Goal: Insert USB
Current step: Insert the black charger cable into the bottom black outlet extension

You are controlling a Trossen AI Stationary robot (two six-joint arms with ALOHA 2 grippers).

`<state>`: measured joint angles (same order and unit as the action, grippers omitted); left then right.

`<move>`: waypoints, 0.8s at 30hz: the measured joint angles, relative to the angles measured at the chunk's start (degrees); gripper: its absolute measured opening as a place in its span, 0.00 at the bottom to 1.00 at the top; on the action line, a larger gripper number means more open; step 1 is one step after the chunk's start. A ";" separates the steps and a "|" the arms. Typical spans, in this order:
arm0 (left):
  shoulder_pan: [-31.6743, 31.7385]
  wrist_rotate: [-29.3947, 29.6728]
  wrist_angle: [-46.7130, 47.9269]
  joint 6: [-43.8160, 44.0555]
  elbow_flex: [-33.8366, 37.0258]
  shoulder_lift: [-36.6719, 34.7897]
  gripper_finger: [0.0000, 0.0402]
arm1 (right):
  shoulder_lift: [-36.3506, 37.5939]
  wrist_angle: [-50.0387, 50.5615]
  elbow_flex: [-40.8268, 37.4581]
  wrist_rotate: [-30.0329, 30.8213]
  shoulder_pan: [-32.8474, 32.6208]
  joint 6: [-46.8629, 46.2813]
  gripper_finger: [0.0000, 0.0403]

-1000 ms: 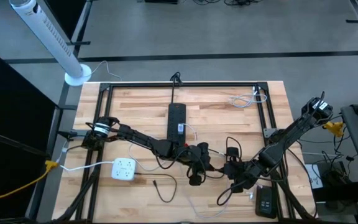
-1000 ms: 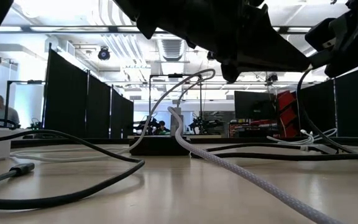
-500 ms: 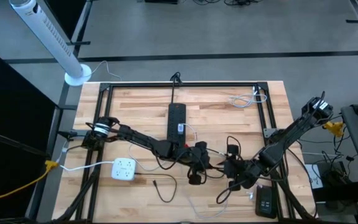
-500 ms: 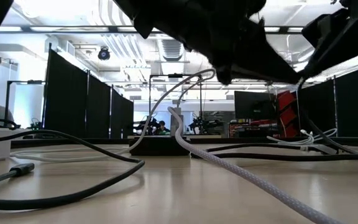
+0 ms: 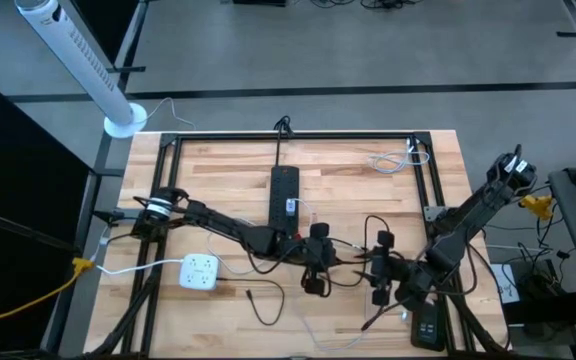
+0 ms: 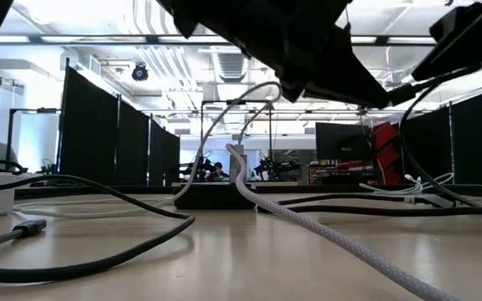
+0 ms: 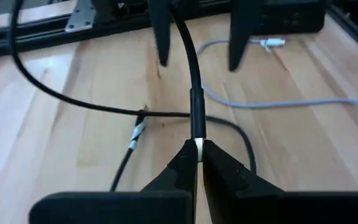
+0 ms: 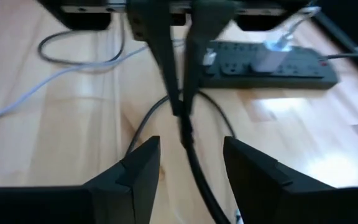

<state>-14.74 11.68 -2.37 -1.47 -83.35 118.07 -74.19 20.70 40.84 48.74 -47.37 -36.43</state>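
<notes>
Far left of the wooden table (image 5: 218, 170) sits a white multi-socket charger (image 5: 199, 271), a white lead running off its edge, and just beside it the loose end of a black cable (image 5: 251, 296) lies flat on the boards. At centre, the black power strip (image 5: 284, 195) lies lengthwise on the table with a white plug (image 8: 272, 53) seated in one of its sockets.

Just below the strip, the left gripper (image 7: 197, 151) has its fingers pinched tight on the black USB cable (image 7: 193, 93), right at the connector's pale tip; the cable runs on from the fingertips across the table. From above, this gripper (image 5: 315, 258) sits mid-table.

Facing it, the right gripper (image 8: 185, 158) stands with its fingers spread apart — the same black cable passes between them, and the left arm's two dark fingers close on it just ahead. In the high view the right gripper (image 5: 380, 272) is near the left one.

Far right, a dark remote-like unit (image 5: 427, 326) lies at the table's near corner, and a coil of pale cable (image 5: 393, 158) rests at the far corner.
</notes>
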 joint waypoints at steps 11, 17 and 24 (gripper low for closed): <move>-1.37 3.85 -0.15 -1.05 0.00 -1.63 0.00 | -0.02 -3.48 -0.89 5.39 -1.49 0.42 0.42; -1.79 4.40 -0.13 -1.86 0.00 -1.78 0.00 | -0.02 -5.94 -2.20 5.51 -1.49 1.50 0.43; -1.90 4.46 -0.16 -2.12 0.00 -1.93 0.00 | -0.04 -18.23 -6.51 5.52 -1.18 9.08 0.42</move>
<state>-16.64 16.14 -2.52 -3.60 -83.35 116.14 -74.24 2.47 34.33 54.26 -48.55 -27.35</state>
